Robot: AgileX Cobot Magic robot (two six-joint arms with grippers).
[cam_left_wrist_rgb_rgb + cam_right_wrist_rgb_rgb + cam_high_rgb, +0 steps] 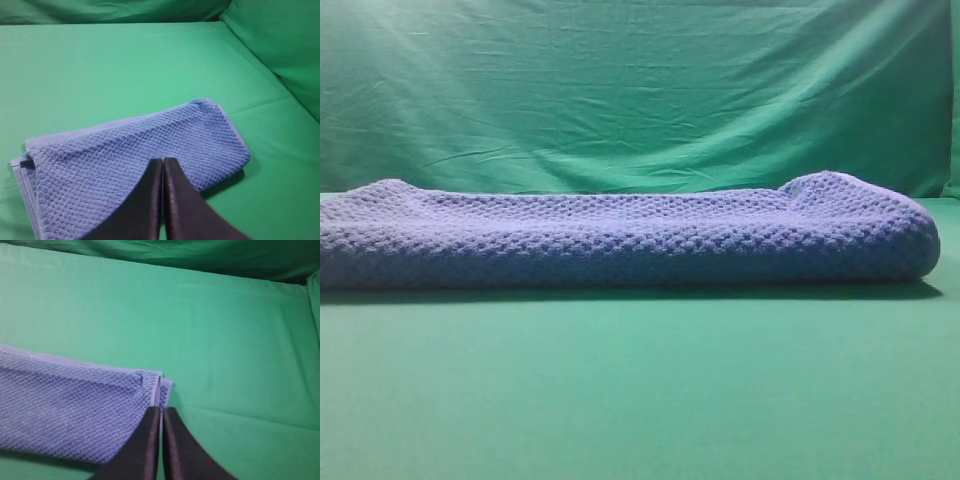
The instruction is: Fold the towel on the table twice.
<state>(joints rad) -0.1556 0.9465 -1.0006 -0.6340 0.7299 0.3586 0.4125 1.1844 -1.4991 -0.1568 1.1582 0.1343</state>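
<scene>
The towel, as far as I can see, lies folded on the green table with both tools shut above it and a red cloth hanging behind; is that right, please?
Not quite: the cloth behind is green, not red, as the exterior high view shows. The rest holds: the towel lies folded on the green table, and the wrist views show the left tool and right tool shut above it.

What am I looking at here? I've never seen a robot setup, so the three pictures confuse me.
It is a two-armed robot seen by three cameras. One camera looks low across the table, covered in green cloth, at a blue waffle-knit towel lying folded. The other two cameras ride on the wrists, each looking down past its own gripper. The dark wedge in the left wrist view is the left gripper, jaws shut, above the towel. The right gripper is the same, shut, near the towel's layered end. Neither seems to hold any cloth, and no arm shows in the low view.
</scene>
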